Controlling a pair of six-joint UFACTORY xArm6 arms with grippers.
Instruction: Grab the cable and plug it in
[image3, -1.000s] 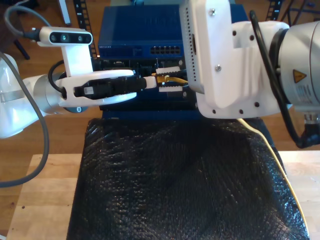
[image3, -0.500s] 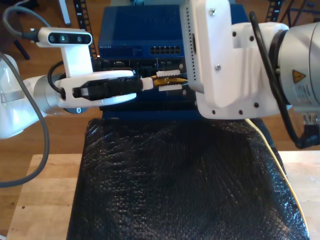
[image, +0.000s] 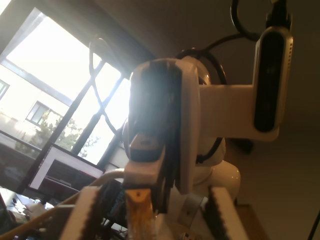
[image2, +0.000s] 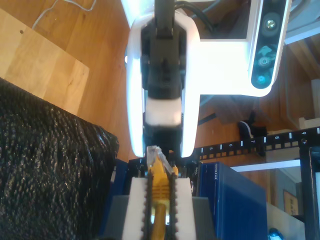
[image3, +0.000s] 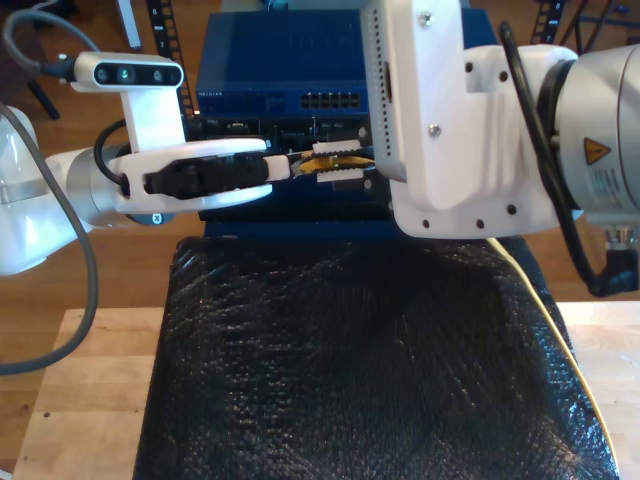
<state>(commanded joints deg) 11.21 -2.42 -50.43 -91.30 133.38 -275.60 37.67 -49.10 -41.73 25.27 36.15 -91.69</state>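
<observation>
The cable (image3: 561, 340) is pale yellow and trails over the black mat on the exterior view's right, up to its plug (image3: 322, 160). My second gripper (image3: 327, 160), on the big arm at the exterior view's right, is shut on the plug (image2: 159, 172) between white ribbed fingers (image2: 137, 200). My first gripper (image3: 288, 166), on the arm at the exterior view's left, faces it tip to tip. Its ribbed fingers (image: 92, 210) stand wide apart on either side of the yellow plug (image: 137, 210), open and not touching it.
A blue network switch (image3: 280, 70) with a row of ports (image3: 330, 100) sits in the rack behind both grippers. A black padded mat (image3: 350, 370) covers the wooden table (image3: 90, 400). The second arm's bulky wrist (image3: 450, 120) hides part of the rack.
The second gripper's ribbed fingers have closed on the plug. The first gripper has drawn back a little toward the exterior view's left, away from the plug.
</observation>
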